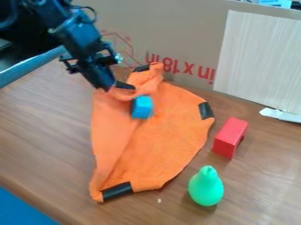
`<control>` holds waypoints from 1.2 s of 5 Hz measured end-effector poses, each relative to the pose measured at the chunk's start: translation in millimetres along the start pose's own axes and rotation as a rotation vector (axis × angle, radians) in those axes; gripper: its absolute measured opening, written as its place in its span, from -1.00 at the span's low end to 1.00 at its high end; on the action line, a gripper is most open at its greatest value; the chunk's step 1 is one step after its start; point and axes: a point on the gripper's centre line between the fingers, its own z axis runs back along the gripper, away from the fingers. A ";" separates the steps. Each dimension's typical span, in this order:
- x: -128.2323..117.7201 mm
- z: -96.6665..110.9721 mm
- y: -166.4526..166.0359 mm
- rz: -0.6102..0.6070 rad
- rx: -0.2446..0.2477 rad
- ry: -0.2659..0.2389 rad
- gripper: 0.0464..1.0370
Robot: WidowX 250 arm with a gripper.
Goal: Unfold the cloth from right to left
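Note:
The gripper (110, 88) is at the cloth's upper left, shut on a corner with a dark patch beside the fingertips. From there the orange cloth (159, 140) hangs in a raised flap along its left side, down toward the lower left corner. The rest of it lies spread on the table, with bunched folds near the top. Other dark patches mark its top, right and lower left corners. A blue block (141, 107) rests on the cloth just right of the raised flap, below and to the right of the gripper.
To the cloth's right stands a red block (230, 137) on the wooden table (47, 132). A green pear-shaped object (206, 186) is near the front. Behind the cloth rises a cardboard wall (176, 26) with a pale panel (258, 57); a white scrap (281, 115) lies at the right.

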 end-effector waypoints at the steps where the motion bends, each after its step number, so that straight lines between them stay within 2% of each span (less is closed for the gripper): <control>1: -8.8 17.9 28.2 0.084 -0.011 -0.015 -0.99; 2: -14.1 21.8 38.6 0.112 -0.005 -0.018 -0.99; 3: -20.5 29.6 54.9 0.191 -0.016 -0.054 -0.99; 4: -24.6 38.7 68.7 0.252 -0.030 -0.099 -0.99; 5: -34.4 43.8 85.3 0.328 -0.066 -0.181 -0.99; 6: -39.6 46.4 94.9 0.422 -0.065 -0.208 -0.99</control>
